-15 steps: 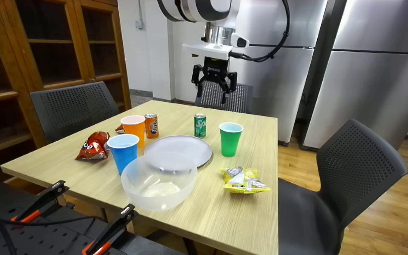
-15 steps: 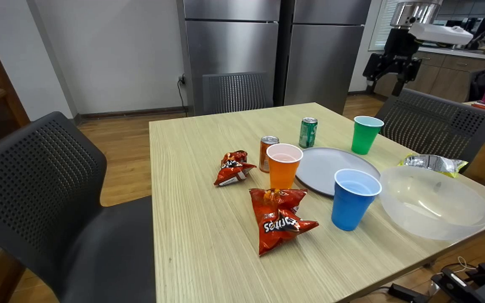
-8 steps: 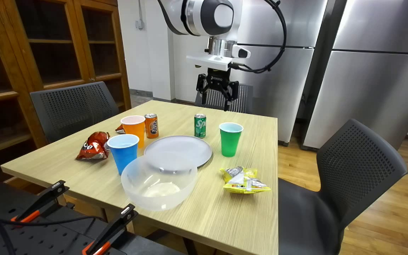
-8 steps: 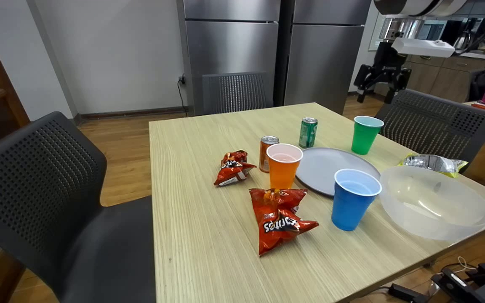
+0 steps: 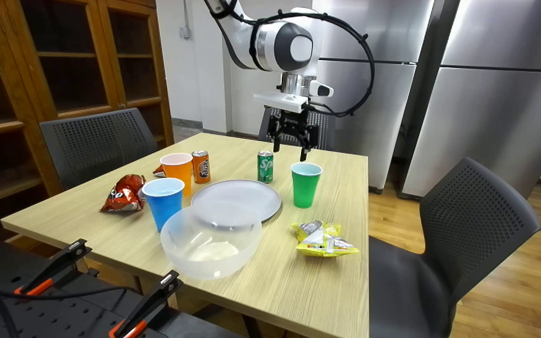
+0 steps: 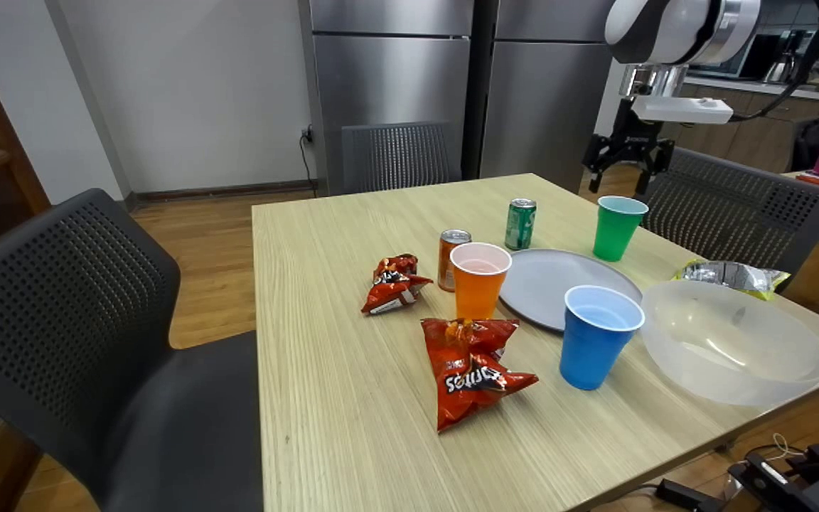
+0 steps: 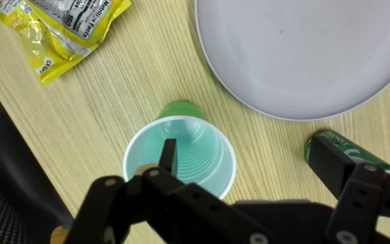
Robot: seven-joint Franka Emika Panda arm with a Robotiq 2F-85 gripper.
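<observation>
– Lower than a second ago, the gripper (image 5: 289, 154) is being brought down nearer to the green cup (image 5: 304, 190).
– Is anything being held?
– Only air is being held or touched, and the fingers (image 7: 170, 154) are being kept wide apart.
– What is being seen under them?
– In the wrist view, the cup's mouth is being partly covered by one finger, and the green can (image 5: 265, 167) by the other.
– Where is the cup being kept?
– Upright on the table (image 5: 331, 291), it is being kept standing between that can and the yellow bag (image 5: 325, 241), just beside the gray plate (image 5: 242, 193).
</observation>
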